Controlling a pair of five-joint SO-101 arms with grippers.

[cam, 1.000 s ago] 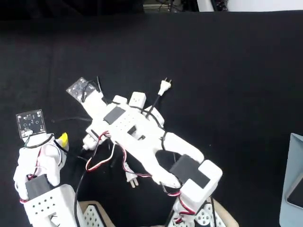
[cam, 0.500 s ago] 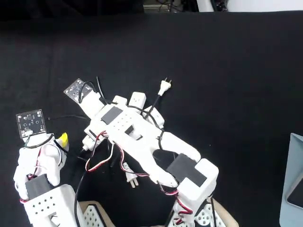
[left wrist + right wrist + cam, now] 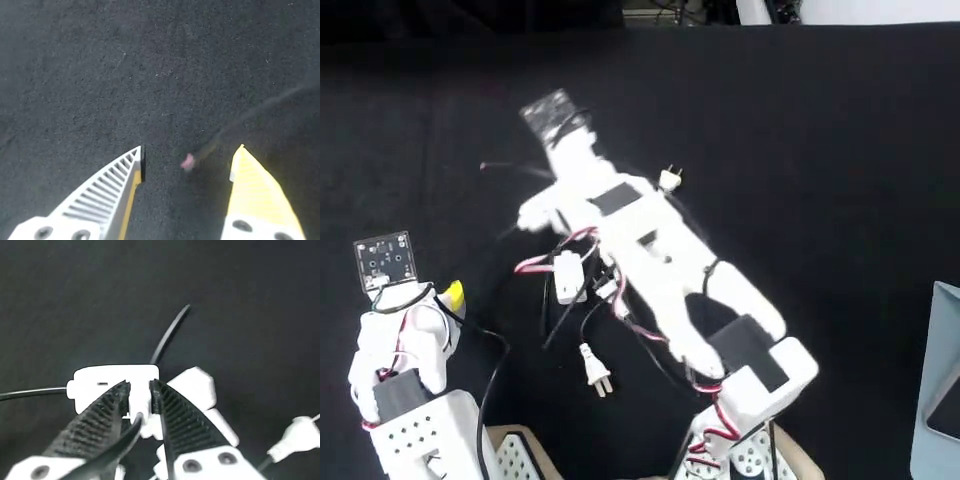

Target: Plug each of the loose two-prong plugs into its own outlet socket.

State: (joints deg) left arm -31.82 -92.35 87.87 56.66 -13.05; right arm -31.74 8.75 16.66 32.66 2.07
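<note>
The right arm has swung up toward the upper middle of the frame. Its gripper (image 3: 139,386) is clenched on what looks like a white outlet socket (image 3: 97,382). The left gripper (image 3: 187,155) gapes wide.

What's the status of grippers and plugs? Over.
Left gripper open over table. Right gripper shut on socket. Plug loose, nothing covering it.

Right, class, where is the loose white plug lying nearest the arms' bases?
In the high view, the white two-prong plug lies on the black table between the left arm and right arm.
</note>
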